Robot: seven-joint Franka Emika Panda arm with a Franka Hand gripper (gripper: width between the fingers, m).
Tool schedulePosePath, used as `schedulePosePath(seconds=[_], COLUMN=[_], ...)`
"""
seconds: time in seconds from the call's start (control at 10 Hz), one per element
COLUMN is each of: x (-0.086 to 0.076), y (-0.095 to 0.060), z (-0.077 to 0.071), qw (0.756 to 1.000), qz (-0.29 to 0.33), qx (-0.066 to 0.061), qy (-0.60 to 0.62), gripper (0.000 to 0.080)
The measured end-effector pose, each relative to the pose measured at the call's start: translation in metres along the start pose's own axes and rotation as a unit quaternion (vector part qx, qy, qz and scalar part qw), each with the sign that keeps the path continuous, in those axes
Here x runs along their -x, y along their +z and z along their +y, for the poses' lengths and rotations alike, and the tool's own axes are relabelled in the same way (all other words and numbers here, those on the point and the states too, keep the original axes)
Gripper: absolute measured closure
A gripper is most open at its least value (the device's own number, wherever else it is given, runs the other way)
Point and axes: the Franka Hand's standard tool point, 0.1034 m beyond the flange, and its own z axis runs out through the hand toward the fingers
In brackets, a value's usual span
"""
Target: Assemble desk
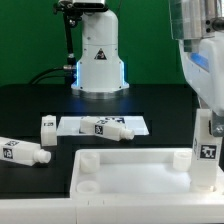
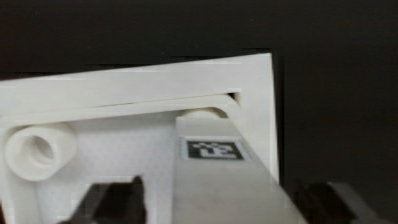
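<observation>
One white tabletop (image 1: pixel 140 176) is laid on the black table (image 1: pixel 30 105) across the lower middle and lower right of the exterior view, its round sockets turned upward. The robot's arm (image 1: pixel 195 45) is seen at the upper right. The marker board (image 1: pixel 72 124) is placed at the frame's centre, and a lying leg (image 1: pixel 108 128) is rested on it. A left leg (image 1: pixel 22 152) is laid at the left edge, and a small leg (image 1: pixel 47 126) is stood just left of the board. An upright leg (image 1: pixel 207 135) is stood at the tabletop's corner by the right edge, under the arm. In the wrist view the gripper (image 2: pixel 222 198) is held with jaws spread, its fingers (image 2: pixel 116 200) kept clear of this leg on both sides; nothing is gripped.
</observation>
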Motion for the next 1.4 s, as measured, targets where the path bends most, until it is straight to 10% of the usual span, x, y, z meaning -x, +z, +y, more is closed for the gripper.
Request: schedulePosePath(seconds=[0.5, 0.9, 1.4], x=[0.000, -0.007, -0.010], y=[0.000, 0.002, 0.003], z=[0.000, -0.006, -0.004], qw=[0.940, 0.801, 0.859], qz=[0.010, 0.039, 0.037], qx=[0.008, 0.009, 0.006], qy=[-0.340, -0.598, -0.510], gripper=[0.0152, 0.0150, 0.0508])
